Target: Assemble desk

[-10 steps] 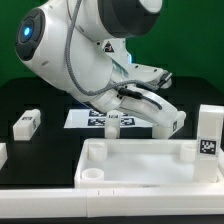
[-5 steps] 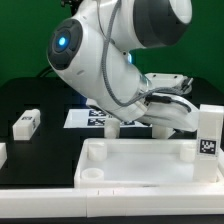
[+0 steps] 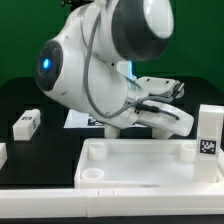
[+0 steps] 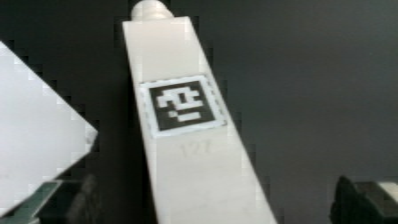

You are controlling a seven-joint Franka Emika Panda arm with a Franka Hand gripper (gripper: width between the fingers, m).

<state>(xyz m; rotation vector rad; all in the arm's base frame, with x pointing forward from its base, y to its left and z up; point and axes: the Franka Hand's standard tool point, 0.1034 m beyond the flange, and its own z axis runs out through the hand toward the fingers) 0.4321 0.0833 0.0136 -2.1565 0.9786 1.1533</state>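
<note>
In the wrist view a white desk leg [image 4: 192, 140] with a black-and-white tag lies on the black table. My gripper [image 4: 214, 205] is open and straddles its near end, with a dark finger [image 4: 50, 200] on each side and a gap to both. In the exterior view the arm's body hides my fingertips, low behind the rimmed desk panel [image 3: 140, 182]. A second leg [image 3: 26, 122] lies at the exterior view's left. A third leg [image 3: 208, 131] stands upright at the exterior view's right.
The marker board [image 3: 78, 118] lies behind the panel, partly covered by the arm. The end of another white part [image 3: 2, 155] shows at the left edge of the exterior view. A white surface [image 4: 36, 120] lies beside the leg in the wrist view.
The arm has turned and its hand has shifted toward the exterior view's right, low behind the panel. The jaws stayed open. The parts on the table have not moved.
</note>
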